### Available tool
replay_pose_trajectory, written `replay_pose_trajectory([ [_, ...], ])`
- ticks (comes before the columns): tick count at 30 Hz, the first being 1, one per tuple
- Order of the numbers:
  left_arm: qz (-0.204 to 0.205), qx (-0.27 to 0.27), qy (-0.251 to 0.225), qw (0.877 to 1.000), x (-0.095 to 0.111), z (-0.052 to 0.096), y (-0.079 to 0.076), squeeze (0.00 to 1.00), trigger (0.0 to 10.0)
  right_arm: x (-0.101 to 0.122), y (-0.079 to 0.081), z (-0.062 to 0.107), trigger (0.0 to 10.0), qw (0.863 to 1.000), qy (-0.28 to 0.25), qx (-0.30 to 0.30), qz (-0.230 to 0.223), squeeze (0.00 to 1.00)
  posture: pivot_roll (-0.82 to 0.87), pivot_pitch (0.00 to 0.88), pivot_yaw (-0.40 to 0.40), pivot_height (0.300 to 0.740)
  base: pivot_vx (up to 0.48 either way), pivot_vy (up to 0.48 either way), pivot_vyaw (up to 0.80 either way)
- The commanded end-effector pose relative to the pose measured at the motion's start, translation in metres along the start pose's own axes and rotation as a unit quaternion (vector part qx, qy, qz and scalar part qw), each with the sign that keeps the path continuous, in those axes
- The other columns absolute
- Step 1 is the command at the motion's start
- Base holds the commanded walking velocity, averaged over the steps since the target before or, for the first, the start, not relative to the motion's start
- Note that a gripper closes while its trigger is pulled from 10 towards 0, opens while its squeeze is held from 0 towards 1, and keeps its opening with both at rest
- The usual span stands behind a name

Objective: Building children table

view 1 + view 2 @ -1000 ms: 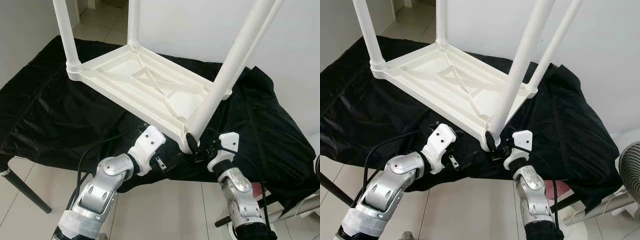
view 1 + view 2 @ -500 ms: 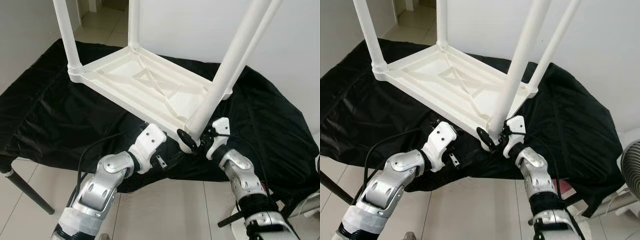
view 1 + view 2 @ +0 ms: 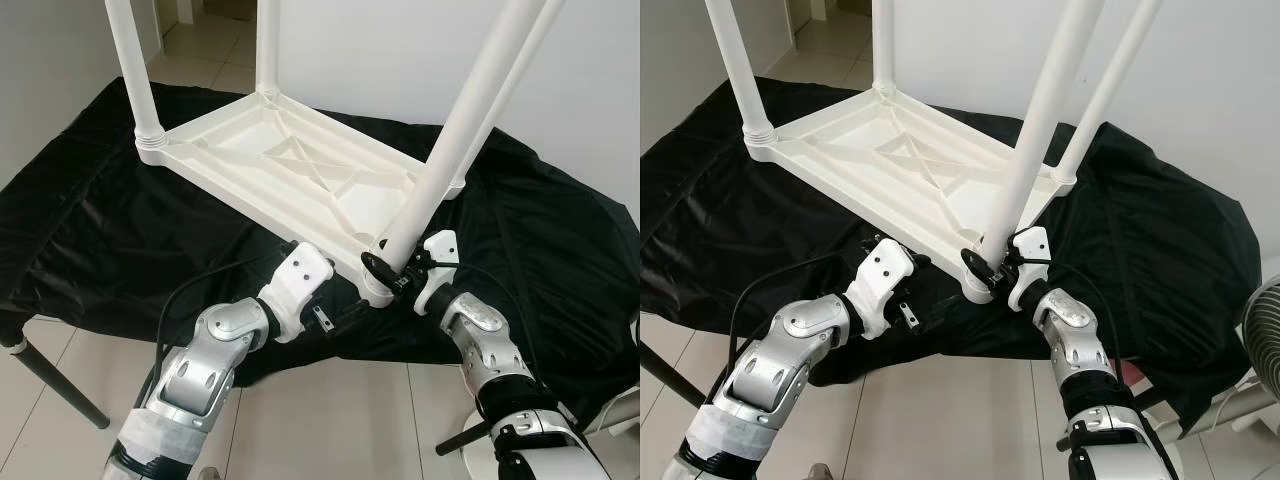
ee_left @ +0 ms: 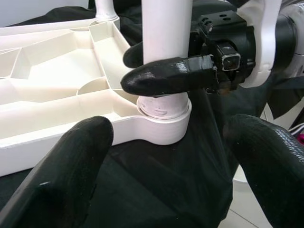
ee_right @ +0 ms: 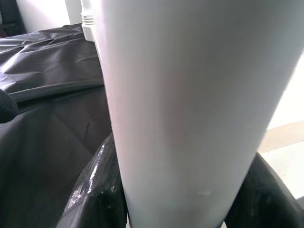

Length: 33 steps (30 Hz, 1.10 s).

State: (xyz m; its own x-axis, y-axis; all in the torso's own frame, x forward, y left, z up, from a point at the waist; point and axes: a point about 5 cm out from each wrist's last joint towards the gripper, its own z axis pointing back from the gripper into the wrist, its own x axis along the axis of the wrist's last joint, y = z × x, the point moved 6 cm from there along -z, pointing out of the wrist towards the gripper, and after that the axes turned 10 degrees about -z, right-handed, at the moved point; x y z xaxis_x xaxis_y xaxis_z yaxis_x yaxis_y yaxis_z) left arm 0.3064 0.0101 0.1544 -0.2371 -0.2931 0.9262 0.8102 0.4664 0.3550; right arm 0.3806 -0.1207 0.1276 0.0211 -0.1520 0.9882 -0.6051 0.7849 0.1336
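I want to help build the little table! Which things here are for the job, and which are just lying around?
For the job:
- white tabletop, lying upside down
- near white leg standing in its corner socket
- right gripper, clamped round that leg's base
- left gripper, open, beside that corner

Just there:
- black cloth under the table
- fan at the floor's edge

A black cloth is covering the work table, sagging over its near edge. The white children's table is lying upside down on it, legs pointing up.
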Motion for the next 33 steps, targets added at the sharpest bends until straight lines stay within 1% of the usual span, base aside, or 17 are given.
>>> replay_pose_trajectory([
  [1, -0.003, 0.018, -0.004, 1.000, 0.003, -0.003, 0.004, 0.00, 10.0, -0.010, -0.002, 0.007, 10.0, 1.000, 0.012, -0.006, -0.008, 0.00, 0.07, 0.037, -0.125, 0.740, 0.000, 0.000, 0.00],
  [3, -0.003, 0.021, -0.004, 1.000, 0.002, -0.002, 0.004, 0.00, 10.0, -0.009, -0.001, 0.008, 10.0, 1.000, 0.008, -0.010, -0.010, 0.00, 0.07, 0.037, -0.131, 0.740, 0.000, 0.000, 0.00],
  [7, 0.000, 0.024, -0.002, 1.000, 0.001, -0.001, 0.003, 0.00, 10.0, -0.017, -0.008, 0.010, 10.0, 0.997, 0.029, -0.073, -0.003, 0.00, 0.08, 0.045, -0.139, 0.740, 0.000, 0.000, 0.00],
  [9, 0.000, 0.024, -0.002, 1.000, 0.001, -0.001, 0.003, 0.00, 10.0, -0.017, -0.008, 0.010, 10.0, 0.997, 0.029, -0.073, -0.003, 0.00, 0.08, 0.045, -0.139, 0.740, 0.000, 0.000, 0.00],
  [13, -0.002, 0.019, 0.003, 1.000, -0.001, -0.002, -0.001, 0.00, 10.0, -0.017, -0.008, 0.016, 10.0, 0.990, 0.004, -0.139, -0.009, 0.00, 0.07, 0.052, -0.133, 0.740, 0.000, 0.000, 0.00],
  [14, -0.002, 0.019, 0.003, 1.000, -0.001, -0.002, -0.001, 0.00, 10.0, -0.017, -0.008, 0.016, 10.0, 0.990, 0.004, -0.139, -0.009, 0.00, 0.07, 0.052, -0.133, 0.740, 0.000, 0.000, 0.00],
  [16, -0.002, 0.017, 0.003, 1.000, -0.001, -0.003, -0.002, 0.00, 10.0, -0.016, -0.009, 0.020, 10.0, 0.983, -0.011, -0.181, -0.016, 0.00, 0.06, 0.053, -0.130, 0.740, 0.000, 0.000, 0.00],
  [17, -0.002, 0.015, 0.002, 1.000, -0.001, -0.003, -0.003, 0.00, 10.0, -0.015, -0.012, 0.024, 10.0, 0.975, -0.019, -0.219, -0.016, 0.00, 0.06, 0.053, -0.128, 0.740, 0.000, 0.000, 0.00],
  [18, -0.002, 0.015, 0.002, 1.000, -0.001, -0.003, -0.003, 0.00, 10.0, -0.015, -0.012, 0.024, 10.0, 0.975, -0.019, -0.219, -0.016, 0.00, 0.06, 0.053, -0.128, 0.740, 0.000, 0.000, 0.00],
  [20, -0.002, 0.013, 0.002, 1.000, -0.001, -0.004, -0.004, 0.00, 10.0, -0.015, -0.015, 0.030, 10.0, 0.960, -0.035, -0.277, -0.022, 0.00, 0.06, 0.052, -0.123, 0.740, 0.000, 0.000, 0.00],
  [21, -0.002, 0.013, 0.002, 1.000, -0.001, -0.004, -0.004, 0.00, 10.0, -0.015, -0.015, 0.030, 10.0, 0.960, -0.035, -0.277, -0.022, 0.00, 0.06, 0.052, -0.123, 0.740, 0.000, 0.000, 0.00],
  [22, -0.003, 0.011, 0.002, 1.000, -0.001, -0.005, -0.004, 0.00, 10.0, -0.015, -0.012, 0.034, 10.0, 0.950, -0.044, -0.307, -0.025, 0.00, 0.06, 0.052, -0.123, 0.740, 0.000, 0.000, 0.00],
  [26, -0.003, 0.010, 0.002, 1.000, -0.001, -0.005, -0.004, 0.00, 10.0, -0.015, -0.009, 0.037, 10.0, 0.944, -0.047, -0.325, -0.021, 0.00, 0.06, 0.052, -0.123, 0.740, 0.000, 0.000, 0.00],
  [27, -0.004, 0.010, 0.003, 1.000, -0.001, -0.005, -0.003, 0.00, 10.0, -0.016, -0.007, 0.037, 10.0, 0.938, -0.051, -0.342, -0.029, 0.00, 0.06, 0.050, -0.120, 0.740, 0.000, 0.000, 0.00],
  [29, -0.004, 0.010, 0.003, 1.000, -0.001, -0.005, -0.003, 0.00, 10.0, -0.015, -0.003, 0.034, 10.0, 0.933, -0.060, -0.352, -0.040, 0.00, 0.06, 0.049, -0.117, 0.740, 0.000, 0.000, 0.00],
  [31, -0.004, 0.010, 0.003, 1.000, -0.001, -0.005, -0.003, 0.00, 10.0, -0.012, 0.002, 0.030, 10.0, 0.933, -0.068, -0.350, -0.050, 0.00, 0.06, 0.048, -0.116, 0.740, 0.000, 0.000, 0.00],
  [33, -0.005, 0.007, 0.002, 1.000, -0.001, -0.006, -0.004, 0.00, 10.0, -0.006, 0.009, 0.021, 10.0, 0.942, -0.078, -0.323, -0.050, 0.00, 0.05, 0.046, -0.114, 0.740, 0.000, 0.000, 0.00],
])
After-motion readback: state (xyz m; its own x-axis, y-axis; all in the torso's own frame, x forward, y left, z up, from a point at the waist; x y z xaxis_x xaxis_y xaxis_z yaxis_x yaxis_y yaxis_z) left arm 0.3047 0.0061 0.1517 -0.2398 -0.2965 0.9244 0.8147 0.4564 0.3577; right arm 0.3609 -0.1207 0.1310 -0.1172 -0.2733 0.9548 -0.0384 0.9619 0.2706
